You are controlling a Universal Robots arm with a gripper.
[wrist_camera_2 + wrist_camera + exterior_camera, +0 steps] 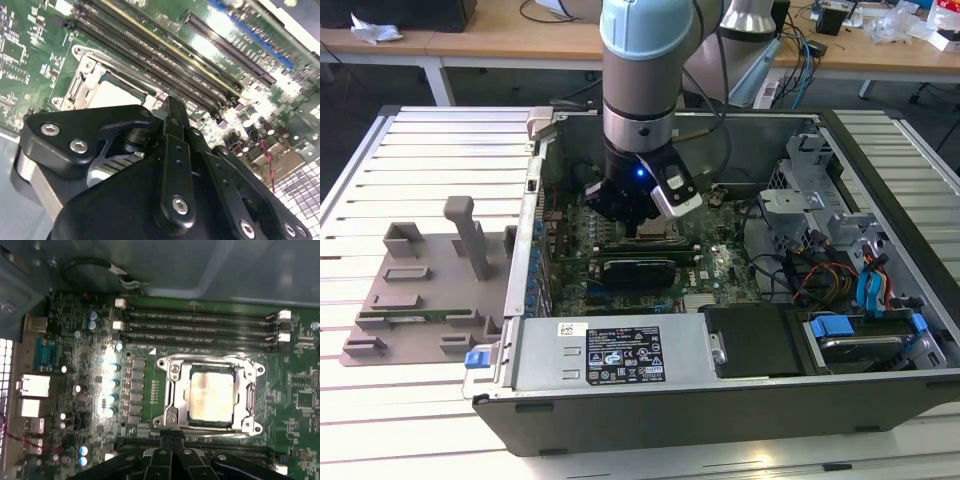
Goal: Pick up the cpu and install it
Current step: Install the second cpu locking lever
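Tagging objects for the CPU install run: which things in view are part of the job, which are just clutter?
In the job:
cpu, lying in the socket frame
claw, above the motherboard beside the socket
computer case

Lying about:
grey fixture tray on the table
black card
drive cage

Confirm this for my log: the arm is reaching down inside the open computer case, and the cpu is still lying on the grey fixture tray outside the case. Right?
Not quite. The arm does reach down into the computer case, but the cpu is not on the grey fixture tray. The first wrist view shows it sitting inside the metal socket frame on the motherboard.
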